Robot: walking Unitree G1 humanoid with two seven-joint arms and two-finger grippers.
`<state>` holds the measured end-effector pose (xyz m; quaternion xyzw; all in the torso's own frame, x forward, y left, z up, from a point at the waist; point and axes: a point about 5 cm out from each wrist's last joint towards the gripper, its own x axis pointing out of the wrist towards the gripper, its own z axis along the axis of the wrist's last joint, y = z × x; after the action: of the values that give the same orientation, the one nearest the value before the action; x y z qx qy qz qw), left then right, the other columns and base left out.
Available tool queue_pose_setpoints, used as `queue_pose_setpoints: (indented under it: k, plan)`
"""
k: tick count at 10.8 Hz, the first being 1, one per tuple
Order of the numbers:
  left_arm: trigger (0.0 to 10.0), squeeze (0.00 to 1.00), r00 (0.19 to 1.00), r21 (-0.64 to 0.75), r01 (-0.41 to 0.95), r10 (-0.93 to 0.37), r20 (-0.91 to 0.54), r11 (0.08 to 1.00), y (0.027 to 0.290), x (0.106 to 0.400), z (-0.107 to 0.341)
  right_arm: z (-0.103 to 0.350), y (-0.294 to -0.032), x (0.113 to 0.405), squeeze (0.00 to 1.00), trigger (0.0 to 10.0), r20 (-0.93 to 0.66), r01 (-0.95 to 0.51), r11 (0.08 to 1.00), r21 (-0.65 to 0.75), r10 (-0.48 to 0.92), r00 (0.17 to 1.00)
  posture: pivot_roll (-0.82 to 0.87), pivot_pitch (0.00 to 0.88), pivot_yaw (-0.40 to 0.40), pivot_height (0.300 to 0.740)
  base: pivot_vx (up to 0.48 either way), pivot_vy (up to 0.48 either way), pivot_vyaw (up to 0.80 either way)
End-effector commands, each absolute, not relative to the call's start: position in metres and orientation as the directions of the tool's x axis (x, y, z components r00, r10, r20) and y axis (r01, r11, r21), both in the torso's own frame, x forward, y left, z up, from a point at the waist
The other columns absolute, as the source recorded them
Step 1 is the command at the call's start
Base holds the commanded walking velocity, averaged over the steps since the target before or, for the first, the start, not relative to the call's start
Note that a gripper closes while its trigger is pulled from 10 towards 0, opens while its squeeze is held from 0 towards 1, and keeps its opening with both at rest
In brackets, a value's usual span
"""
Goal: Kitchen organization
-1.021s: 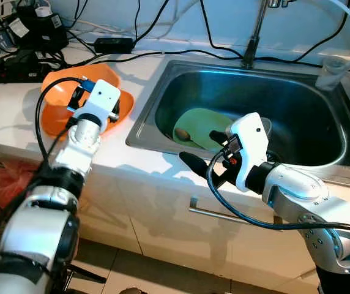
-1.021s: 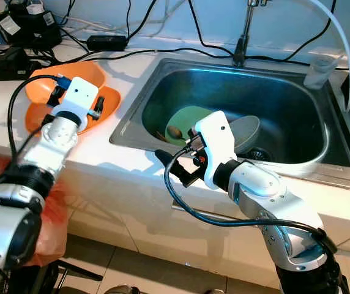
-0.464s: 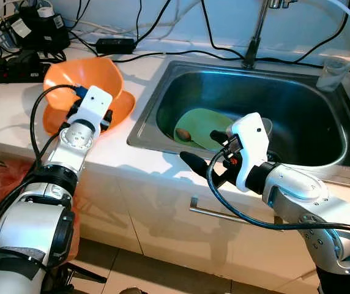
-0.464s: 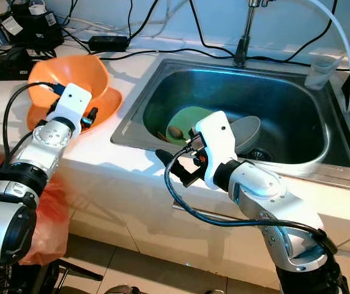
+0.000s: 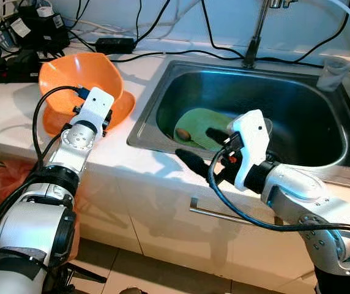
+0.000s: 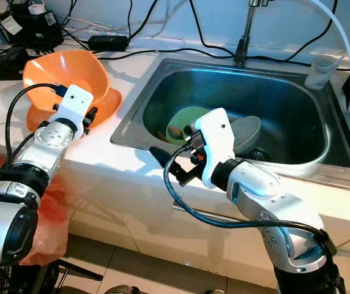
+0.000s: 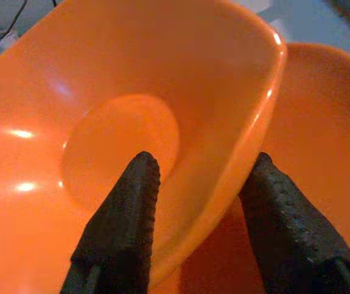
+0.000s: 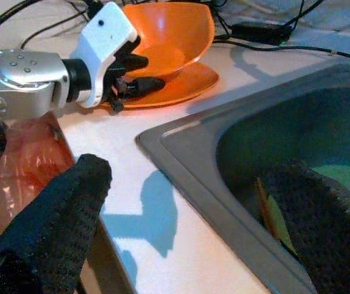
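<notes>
The left end effector (image 7: 196,184) was clamped on the rim of the orange bowl (image 5: 77,73), tilted above an orange plate (image 5: 123,107) on the table (image 5: 3,104). The right end effector (image 8: 187,208) hovered, fingers apart, over the sink (image 5: 163,98) edge near a green plate (image 5: 208,119).

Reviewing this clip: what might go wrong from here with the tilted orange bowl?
The left gripper pinches only the rim of the tilted orange plastic bowl, so it could slip and drop onto the orange plate beneath. Black cables lie close behind; the raised bowl might snag them.
</notes>
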<state>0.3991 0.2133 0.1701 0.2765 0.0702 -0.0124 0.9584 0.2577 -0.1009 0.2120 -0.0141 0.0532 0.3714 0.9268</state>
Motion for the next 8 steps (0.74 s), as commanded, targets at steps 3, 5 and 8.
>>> queue_pose_setpoints:
  k: [3,5,8]
  plan:
    - [0.0,0.00,0.996,0.518,0.040,0.008,-0.090,0.854,0.210,0.400,0.175,0.225,-0.101,0.257,0.00,10.0,-0.036,-0.696,0.718,0.000,0.696,0.718,-0.09,0.054,0.041,0.740,0.000,0.000,0.00]
    - [0.0,0.00,1.000,0.517,0.009,0.006,-0.027,0.856,0.206,0.401,0.180,0.227,-0.101,0.258,0.00,10.0,-0.020,-0.696,0.718,0.001,0.696,0.718,-0.09,0.052,0.038,0.740,0.000,0.000,0.00]
    - [0.0,0.00,1.000,0.514,0.007,-0.007,-0.002,0.858,0.202,0.401,0.180,0.230,-0.099,0.258,0.00,10.0,-0.005,-0.711,0.704,0.006,0.711,0.704,-0.09,0.048,0.039,0.740,0.000,0.000,0.00]
